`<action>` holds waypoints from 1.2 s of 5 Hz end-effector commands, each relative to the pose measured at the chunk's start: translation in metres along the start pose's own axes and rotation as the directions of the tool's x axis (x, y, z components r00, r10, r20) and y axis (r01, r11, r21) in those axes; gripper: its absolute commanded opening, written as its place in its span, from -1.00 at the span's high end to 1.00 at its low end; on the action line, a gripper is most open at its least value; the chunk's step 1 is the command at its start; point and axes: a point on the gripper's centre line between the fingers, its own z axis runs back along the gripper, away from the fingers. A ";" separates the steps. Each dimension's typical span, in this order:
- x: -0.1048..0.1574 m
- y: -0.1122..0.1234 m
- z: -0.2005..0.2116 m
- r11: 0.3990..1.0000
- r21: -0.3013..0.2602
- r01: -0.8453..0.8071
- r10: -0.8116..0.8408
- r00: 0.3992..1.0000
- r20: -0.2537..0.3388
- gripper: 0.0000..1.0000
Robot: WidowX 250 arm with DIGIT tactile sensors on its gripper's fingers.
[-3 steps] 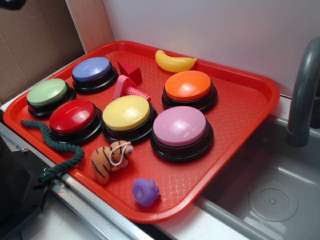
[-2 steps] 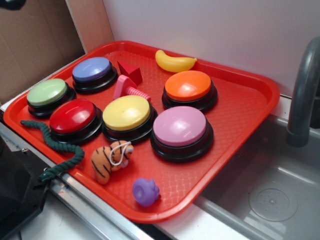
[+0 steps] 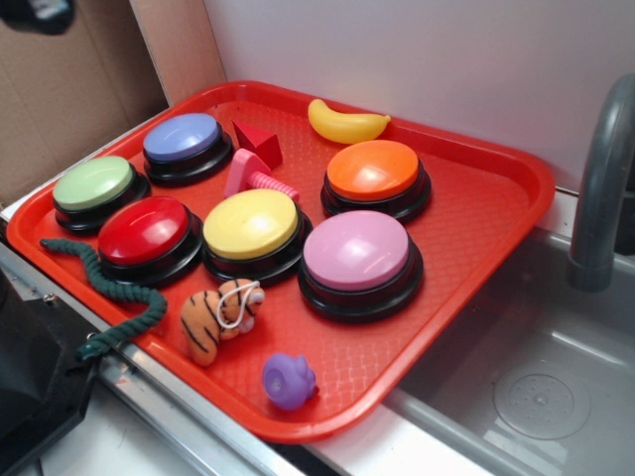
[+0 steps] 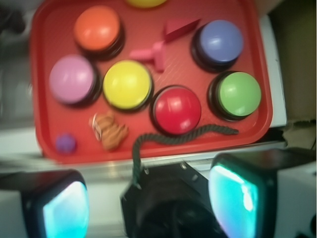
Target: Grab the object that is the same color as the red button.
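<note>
The object, a small dark red wedge-shaped block (image 3: 258,142) (image 4: 181,28), lies at the back of the red tray (image 3: 496,198) (image 4: 44,129), between the blue button and the pink bolt toy. The red button (image 3: 145,230) (image 4: 176,109), a glossy dome on a black base, sits near the tray's front left. My gripper (image 4: 148,203) hangs high above the tray's front edge, well short of the block. Its teal pads (image 4: 233,198) stand wide apart with nothing between them. In the exterior view only a dark bit of the gripper (image 3: 35,15) shows at the top left corner.
The tray also holds green (image 3: 94,183), blue (image 3: 184,139), yellow (image 3: 250,224), orange (image 3: 374,170) and pink (image 3: 356,250) buttons, a pink bolt toy (image 3: 253,177), a banana (image 3: 345,123), a tiger toy (image 3: 218,315), a purple toy (image 3: 288,380) and a green rope (image 3: 119,288). A sink (image 3: 536,377) and faucet (image 3: 600,188) lie to the right.
The dark gripper part at the top left corner has come slightly further into view. Nothing on the tray has moved.
</note>
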 end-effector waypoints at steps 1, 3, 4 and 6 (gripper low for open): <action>0.052 0.008 -0.022 0.902 -0.016 -0.431 0.431 0.901 0.054 -1.00; 0.110 0.026 -0.072 0.611 -0.069 -0.789 0.790 0.600 0.127 -1.00; 0.127 0.032 -0.097 0.516 -0.073 -0.853 0.848 0.498 0.180 -1.00; 0.147 0.046 -0.137 0.420 -0.099 -0.902 0.890 0.389 0.237 -1.00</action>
